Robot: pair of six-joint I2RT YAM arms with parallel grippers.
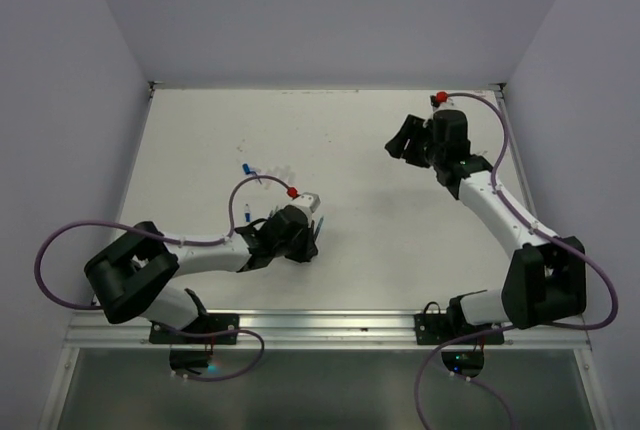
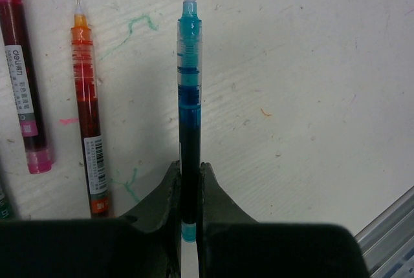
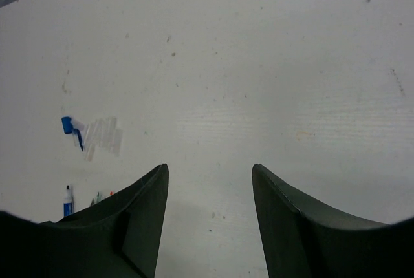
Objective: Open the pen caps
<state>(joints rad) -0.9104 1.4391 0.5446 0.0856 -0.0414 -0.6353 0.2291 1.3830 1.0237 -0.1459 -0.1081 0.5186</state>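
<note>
My left gripper [image 2: 189, 173] is clamped on the blue pen [image 2: 189, 64]. Both fingers press its dark barrel from either side, and the needle tip is bare, pointing straight away from me. Just left of those fingers a red pen [image 2: 87, 97] lies on the table [image 2: 310, 97], parallel to mine, tip uncovered too. Farther left there's a darker red pen [image 2: 19, 64] with a white label.

Now my right gripper [image 3: 208, 173]: fingers [image 3: 142, 220] spread wide apart above the white surface. Ahead of them and off to the left, a blue pen cap [image 3: 66, 123] lies loose on the table, with a clear pale piece [image 3: 103, 136] just beside it. Nearer, by my left finger's outer edge, sits a small blue piece [image 3: 67, 203]; cap or pen end, I can't tell.
</note>
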